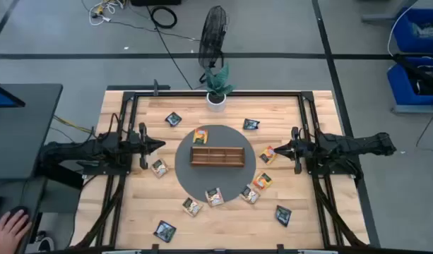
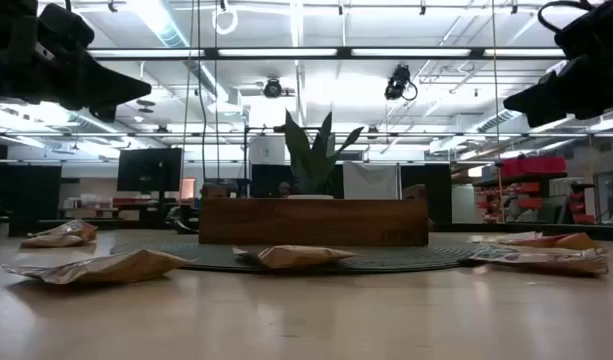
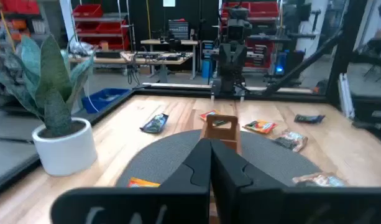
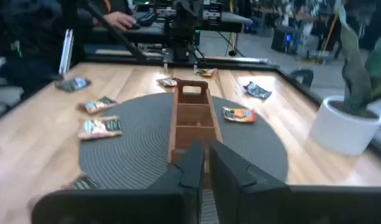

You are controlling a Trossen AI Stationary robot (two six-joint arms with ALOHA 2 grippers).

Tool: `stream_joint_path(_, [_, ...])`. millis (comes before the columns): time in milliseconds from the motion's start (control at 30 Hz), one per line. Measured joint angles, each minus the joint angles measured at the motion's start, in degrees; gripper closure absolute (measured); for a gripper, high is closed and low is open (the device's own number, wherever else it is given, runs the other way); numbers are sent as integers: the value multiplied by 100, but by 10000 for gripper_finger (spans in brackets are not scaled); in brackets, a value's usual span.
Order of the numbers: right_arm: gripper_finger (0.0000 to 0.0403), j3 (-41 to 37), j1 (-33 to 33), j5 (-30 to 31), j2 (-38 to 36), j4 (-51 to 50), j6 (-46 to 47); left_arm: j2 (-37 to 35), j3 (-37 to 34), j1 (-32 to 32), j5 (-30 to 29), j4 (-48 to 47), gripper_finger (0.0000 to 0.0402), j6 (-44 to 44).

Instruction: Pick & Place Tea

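Several small tea sachets lie flat on and around the round grey mat (image 1: 184, 173): dark ones (image 1: 174, 119) (image 1: 251, 125) (image 1: 283, 214) (image 1: 164, 229), orange ones (image 1: 200, 135) (image 1: 267, 154) (image 1: 262, 181), and white-green ones (image 1: 159, 167) (image 1: 215, 197) (image 1: 191, 207). The brown wooden tray (image 1: 217, 156) stands at the mat's centre. My left gripper (image 1: 159, 144) (image 3: 210, 158) hovers shut above the table, left of the mat. My right gripper (image 1: 277, 149) (image 4: 204, 158) hovers shut to the right of the mat, beside the orange sachet there. Both point at the tray.
A potted green plant (image 1: 217, 90) stands at the table's far edge, with a floor fan (image 1: 212, 35) behind it. Black frame rails (image 1: 309, 134) run along both sides of the table. A person's hand (image 1: 9, 227) rests off the table at the lower left.
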Motion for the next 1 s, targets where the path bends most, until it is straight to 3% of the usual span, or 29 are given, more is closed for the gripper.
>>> stream_joint_path(233, [372,0,-2,-24,0,0,921,2,0,0,0,-2,399,-143])
stream_joint_path(867, [372,0,-2,30,0,11,1596,2,0,-4,-2,-10,399,-439])
stream_joint_path(1000, [372,0,-2,64,0,162,2422,2,0,-4,-2,29,399,-567])
